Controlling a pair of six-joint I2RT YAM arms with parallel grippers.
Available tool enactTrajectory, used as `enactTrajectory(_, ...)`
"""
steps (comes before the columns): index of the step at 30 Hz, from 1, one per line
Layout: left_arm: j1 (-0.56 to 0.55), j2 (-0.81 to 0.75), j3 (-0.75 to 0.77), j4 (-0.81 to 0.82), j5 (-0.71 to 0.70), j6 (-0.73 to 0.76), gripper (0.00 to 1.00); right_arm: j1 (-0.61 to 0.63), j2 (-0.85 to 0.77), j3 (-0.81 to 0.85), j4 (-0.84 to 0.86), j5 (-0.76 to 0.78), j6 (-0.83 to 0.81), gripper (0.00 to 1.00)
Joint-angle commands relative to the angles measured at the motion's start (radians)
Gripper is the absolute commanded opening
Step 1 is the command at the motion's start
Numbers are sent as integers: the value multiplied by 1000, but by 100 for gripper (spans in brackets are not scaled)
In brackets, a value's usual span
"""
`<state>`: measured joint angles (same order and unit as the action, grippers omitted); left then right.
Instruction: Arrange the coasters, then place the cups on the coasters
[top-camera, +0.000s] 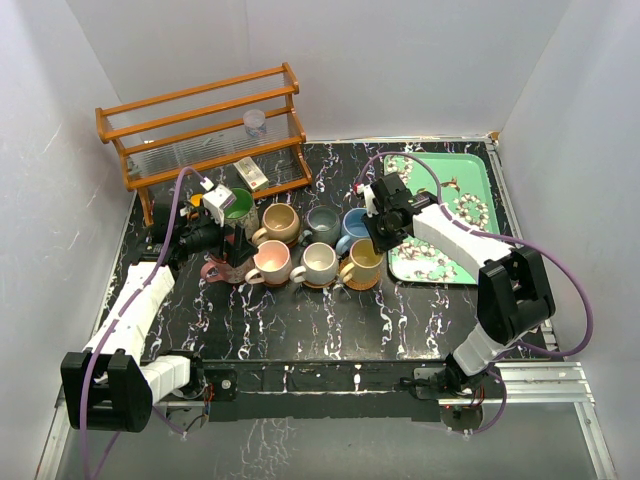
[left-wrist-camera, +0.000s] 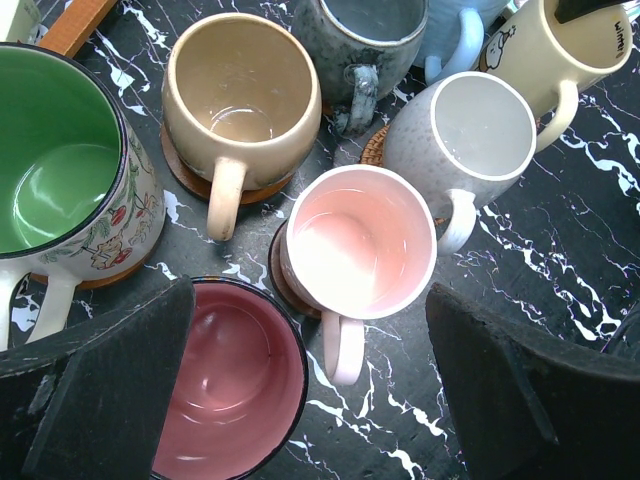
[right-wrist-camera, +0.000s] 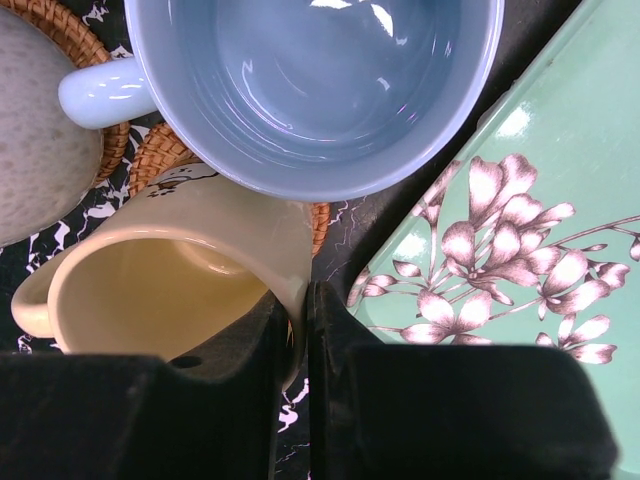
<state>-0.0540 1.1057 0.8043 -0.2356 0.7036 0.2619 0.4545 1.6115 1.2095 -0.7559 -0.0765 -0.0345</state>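
White walls box in a black, white-veined tabletop (top-camera: 300, 330), with a wooden rack (top-camera: 200, 110) at the back left and a green floral tray (top-camera: 445, 170) on the right. All eight cups stand bunched in two rows mid-table, so the job looks nearly finished.

Wooden coasters (left-wrist-camera: 185, 180) show under the tan mug (left-wrist-camera: 240, 90), the green mug (left-wrist-camera: 50, 170) and the pink mug (left-wrist-camera: 360, 245). Wicker coasters (right-wrist-camera: 120, 150) sit under the cream mug (left-wrist-camera: 470, 130) and the blue mug (right-wrist-camera: 310, 90). I cannot see what lies beneath the maroon mug (left-wrist-camera: 225, 380).

The right end effector (right-wrist-camera: 300, 310) is starting to open at the wall of the yellow mug (right-wrist-camera: 170, 290), which tilts just beside the blue one. Whether it rests fully on its coaster I cannot tell; letting go fully seems to be what remains.

The left end effector (left-wrist-camera: 310, 300) hangs spread wide above the maroon and pink mugs, holding nothing.

The yellow mug carries a cartoon figure and small lettering that looks like "winter". Painted red berries decorate the green mug.
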Motion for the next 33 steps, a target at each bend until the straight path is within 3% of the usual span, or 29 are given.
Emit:
enactTrajectory(1, 8, -14, 30, 4, 34, 14, 99, 8, -16, 36, 63, -3, 17, 10)
enactTrajectory(20, 8, -18, 27, 4, 34, 16, 99, 15, 4, 40, 53, -5, 10, 20)
enactTrajectory(27, 8, -22, 27, 2, 32, 17, 99, 15, -15, 63, 31, -3, -11, 38)
enactTrajectory(33, 8, -21, 31, -2, 30, 27, 99, 15, -71, 90, 17, -22, -36, 61)
